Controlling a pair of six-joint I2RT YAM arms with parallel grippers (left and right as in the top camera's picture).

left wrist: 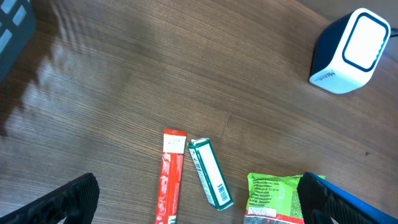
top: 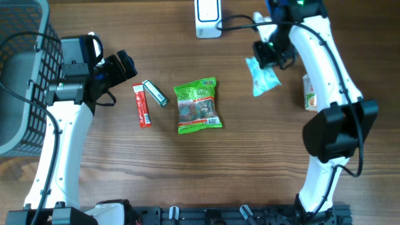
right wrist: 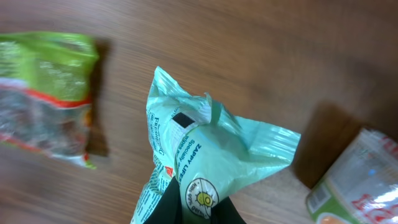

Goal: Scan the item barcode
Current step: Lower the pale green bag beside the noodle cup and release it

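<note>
The mint-green packet (right wrist: 211, 146) hangs in the air over the tabletop (top: 250, 162), pinched by its printed middle by my right end effector (right wrist: 198, 208), whose fingers are pressed together on the film. It looks like thin, crinkly plastic wrap with little inside: light, soft and floppy. I expect it to droop and twist rather than keep a flat face. The film is likely slick, so a pinch on the sealed edge, where the layers are doubled and stiffer, seems the safest hold. Squeezing the puffy middle only crumples the print. I can see a small dark patch and lettering on the face turned toward my wrist camera, but I cannot tell whether a barcode is there. The white scanner (top: 207, 17) sits at the far edge of the tabletop, near the packet and to its left. A green snack bag (top: 197, 105) lies flat in the middle, and an orange-and-white pack (top: 310, 92) is just beside my right arm. My left end effector (top: 120, 80) is spread wide and empty, hovering near a red stick (top: 142, 105) and a small green box (top: 155, 92).
</note>
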